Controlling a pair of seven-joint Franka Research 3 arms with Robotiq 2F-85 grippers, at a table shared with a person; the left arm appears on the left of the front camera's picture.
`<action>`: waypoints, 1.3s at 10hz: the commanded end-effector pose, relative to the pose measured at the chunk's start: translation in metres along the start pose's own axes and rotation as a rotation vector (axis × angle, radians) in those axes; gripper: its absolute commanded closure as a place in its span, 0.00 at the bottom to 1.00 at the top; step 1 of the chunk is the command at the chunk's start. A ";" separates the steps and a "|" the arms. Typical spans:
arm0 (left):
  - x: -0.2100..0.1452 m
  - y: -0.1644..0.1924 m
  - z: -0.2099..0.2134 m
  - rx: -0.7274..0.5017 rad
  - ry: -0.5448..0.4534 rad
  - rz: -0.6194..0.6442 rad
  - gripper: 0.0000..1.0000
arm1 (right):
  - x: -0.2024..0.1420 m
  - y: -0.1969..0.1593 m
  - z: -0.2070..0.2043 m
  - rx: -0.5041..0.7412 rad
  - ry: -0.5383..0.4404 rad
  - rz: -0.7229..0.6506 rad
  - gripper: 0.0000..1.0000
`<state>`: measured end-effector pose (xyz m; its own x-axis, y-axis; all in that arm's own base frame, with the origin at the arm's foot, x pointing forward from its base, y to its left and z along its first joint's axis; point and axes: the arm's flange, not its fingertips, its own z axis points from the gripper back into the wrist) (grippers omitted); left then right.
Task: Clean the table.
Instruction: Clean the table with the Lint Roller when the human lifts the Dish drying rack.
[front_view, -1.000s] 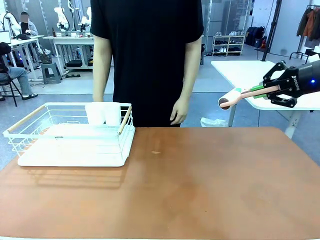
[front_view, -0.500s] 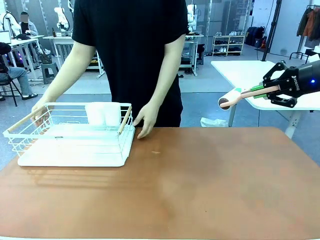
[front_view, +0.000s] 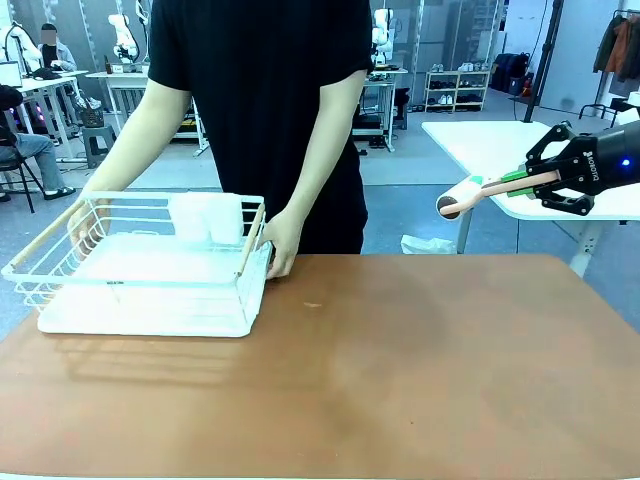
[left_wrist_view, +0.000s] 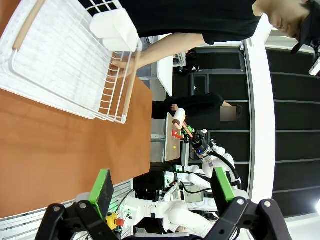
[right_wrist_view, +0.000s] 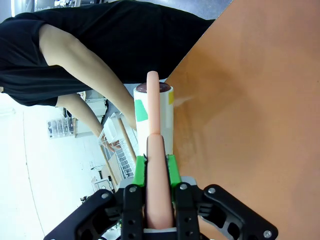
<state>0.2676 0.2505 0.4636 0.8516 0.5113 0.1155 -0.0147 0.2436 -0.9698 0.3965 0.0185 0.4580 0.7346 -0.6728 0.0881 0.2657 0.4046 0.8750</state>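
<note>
The counter (front_view: 400, 380), a reddish-brown leather-like top with rounded corners, spans the near field from edge to edge. Its near and right portions are bare. A small pale speck (front_view: 313, 305) lies on the surface just left of centre.

In the left wrist view, the left gripper (left_wrist_view: 161, 181) is above the counter on the robot's side. Its fingers are spread wide apart and there is nothing between the green pads.

A white wire rack (front_view: 150, 270) with wooden handles occupies the far left of the counter. Its tray base is at the surface. Whether it is lifted clear cannot be determined. Two white containers (front_view: 207, 218) stand upright inside the rack against its far wall.

A person stands at the far edge and holds the rack at both ends. One hand (front_view: 280, 240) grips the end nearer the counter's middle. The other hand (front_view: 85, 222) grips the outer left end.

The right gripper (front_view: 527, 180) is held in the air at the robot's right, well above the counter surface. Its fingers are clamped on the pink handle of a lint roller (front_view: 470, 192). The roller head points toward the counter's centre line and touches nothing.

Beyond the right gripper stands a smaller white-topped table (front_view: 490, 140).
</note>
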 end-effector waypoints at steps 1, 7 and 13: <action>-0.001 0.000 0.003 -0.021 0.000 -0.004 0.00 | 0.000 0.000 0.000 0.000 0.001 0.000 0.98; -0.001 0.000 0.003 -0.021 0.000 -0.004 0.00 | 0.000 0.000 0.000 0.000 0.001 0.000 0.98; -0.001 0.000 0.003 -0.021 0.000 -0.004 0.00 | 0.000 0.000 0.000 0.000 0.001 0.000 0.98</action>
<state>0.2676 0.2505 0.4636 0.8516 0.5113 0.1155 -0.0147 0.2435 -0.9698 0.3965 0.0185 0.4580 0.7346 -0.6728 0.0881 0.2657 0.4046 0.8750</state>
